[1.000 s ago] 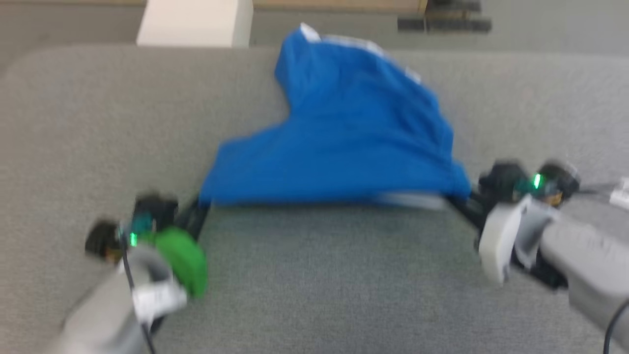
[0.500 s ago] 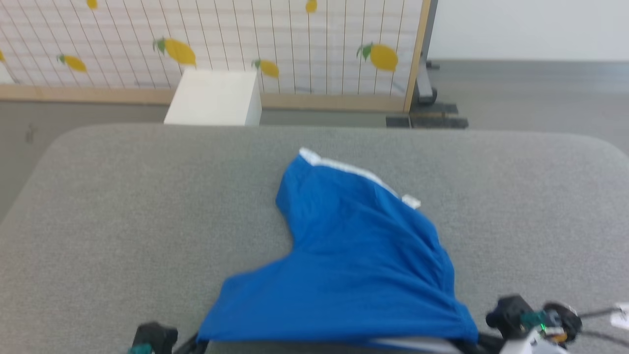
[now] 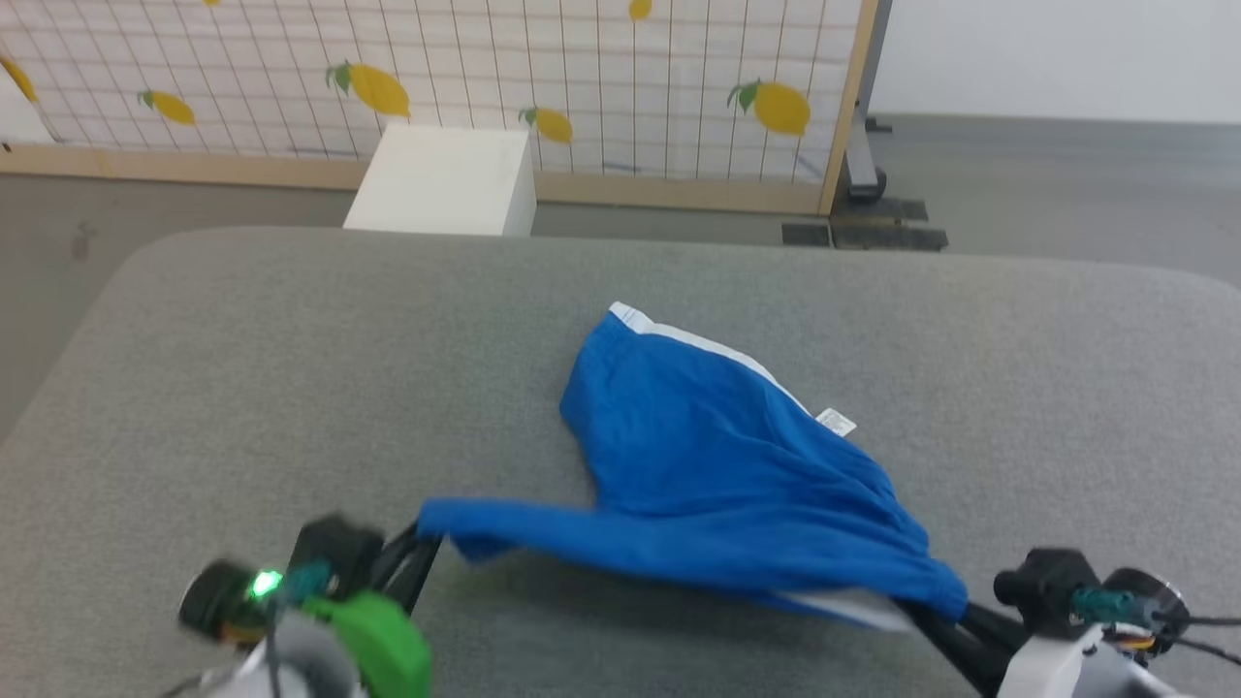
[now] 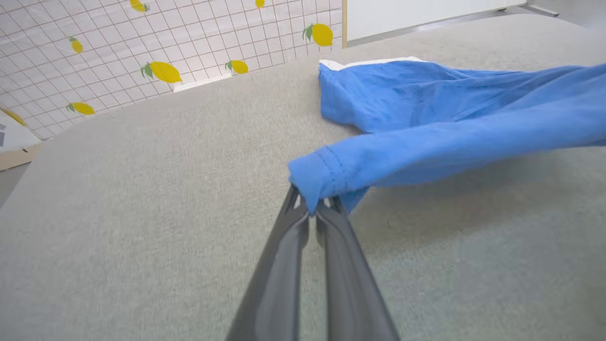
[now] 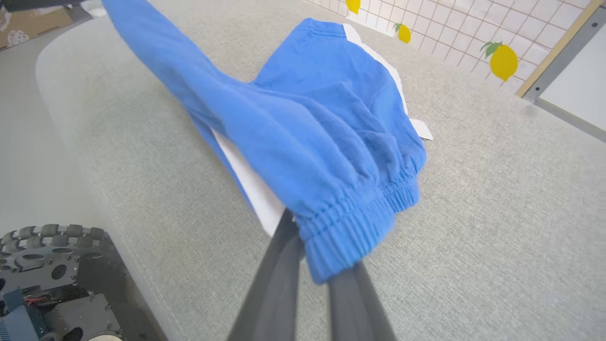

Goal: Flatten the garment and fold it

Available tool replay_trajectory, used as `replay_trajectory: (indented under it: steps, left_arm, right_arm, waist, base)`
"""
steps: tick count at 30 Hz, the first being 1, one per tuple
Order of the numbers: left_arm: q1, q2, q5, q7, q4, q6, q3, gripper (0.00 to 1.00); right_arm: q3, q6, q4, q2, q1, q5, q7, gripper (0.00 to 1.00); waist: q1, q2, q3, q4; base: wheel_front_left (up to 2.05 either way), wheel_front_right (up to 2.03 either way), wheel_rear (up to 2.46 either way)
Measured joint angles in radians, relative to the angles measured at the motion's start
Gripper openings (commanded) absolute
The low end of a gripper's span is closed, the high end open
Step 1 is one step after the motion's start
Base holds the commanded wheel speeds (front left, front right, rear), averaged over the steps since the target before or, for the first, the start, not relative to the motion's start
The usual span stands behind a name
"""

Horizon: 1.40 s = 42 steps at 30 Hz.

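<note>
Left jaws: closed tight on a hemmed blue corner of the garment (image 3: 717,485). In your left wrist view the two dark fingers (image 4: 281,274) meet, with the cloth bunched at their tips and lifted off the bench (image 3: 242,388).
Right jaws: closed on the gathered elastic edge at the garment's other near corner. The fingers (image 5: 277,293) run in under the blue cloth and a white panel (image 5: 251,189) beside it, so you cannot see their tips.
Garment, near edge: stretched as a narrow blue band between your two arms, from lower left to lower right in the head view. It is raised, with a soft shadow on the bench below it.
Garment, far part: lying on the bench near its middle, creased, sloping up toward the held edge.
Trim: a white band (image 3: 698,339) runs along the far right side, and a small white label (image 3: 836,422) sticks out at its lower end.
Bench: grey woven cover with rounded corners.
Beyond the bench: a white box (image 3: 441,179) stands on the floor just past the far edge, with a lemon-printed grid screen (image 3: 582,87) behind it.
Left wrist: a green cover (image 3: 383,650) and a lit green lamp (image 3: 262,585) show at the lower left of the head view.
Robot base: a dark roller wheel (image 5: 52,237) sits below the bench edge in your right wrist view.
</note>
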Motion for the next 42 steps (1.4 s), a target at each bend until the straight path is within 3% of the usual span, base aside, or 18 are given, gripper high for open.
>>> replay_trajectory:
  steps: [8, 17, 22, 29, 34, 35, 36, 37, 42]
  left_arm:
    - [-0.329, -0.135, 0.052, 0.026, 0.213, -0.147, 0.003, 0.0]
    - [-0.645, -0.22, 0.098, 0.035, 0.537, -0.294, 0.002, 0.0]
    - [-0.76, -0.263, 0.112, 0.043, 0.675, -0.327, -0.033, 0.0]
    - [-0.824, -0.313, 0.105, 0.048, 0.866, -0.337, -0.092, 0.0]
    - [-0.846, -0.315, 0.06, 0.029, 0.895, -0.336, -0.145, 0.0]
    - [-0.848, -0.316, 0.051, 0.021, 0.896, -0.336, -0.154, 0.18]
    - [-0.847, -0.315, 0.039, 0.008, 0.901, -0.336, -0.164, 1.0]
    - [-0.846, -0.315, 0.032, -0.016, 0.908, -0.336, -0.169, 1.0]
    - [-0.822, -0.323, 0.031, -0.116, 0.922, -0.335, -0.177, 1.0]
  right_arm:
    - [-0.08, 0.0, -0.017, 0.056, -0.102, -0.035, 0.043, 0.0]
    - [-0.077, 0.0, 0.077, 0.127, -0.292, -0.043, 0.057, 0.0]
    - [-0.055, 0.0, 0.146, 0.164, -0.389, -0.047, 0.053, 0.0]
    - [-0.023, 0.0, 0.231, 0.209, -0.479, -0.064, 0.023, 0.0]
    - [-0.012, 0.0, 0.249, 0.223, -0.491, -0.068, -0.025, 0.0]
    - [-0.015, 0.0, 0.249, 0.224, -0.491, -0.07, -0.034, 0.32]
    - [-0.022, 0.0, 0.249, 0.225, -0.49, -0.073, -0.043, 0.78]
    - [-0.031, 0.0, 0.245, 0.225, -0.487, -0.08, -0.051, 1.0]
    - [-0.099, 0.0, 0.179, 0.207, -0.42, -0.121, -0.053, 1.0]
  waist:
    - [0.0001, 0.0, 0.122, -0.025]
    - [0.0002, 0.0, 0.288, -0.07]
    - [0.0003, 0.0, 0.372, -0.099]
    - [0.0004, 0.0, 0.47, -0.138]
    - [0.0004, 0.0, 0.494, -0.167]
    - [0.0004, 0.0, 0.492, -0.168]
    - [0.0003, 0.0, 0.488, -0.17]
    - [0.0004, 0.0, 0.483, -0.171]
    - [0.0003, 0.0, 0.437, -0.169]
  base:
    - [0.0, 0.0, 0.0]
    - [0.0, 0.0, 0.0]
    - [0.0, 0.0, 0.0]
    - [0.0, 0.0, 0.0]
    - [0.0, 0.0, 0.0]
    - [0.0, 0.0, 0.0]
    - [0.0, 0.0, 0.0]
    - [0.0, 0.0, 0.0]
    - [0.0, 0.0, 0.0]
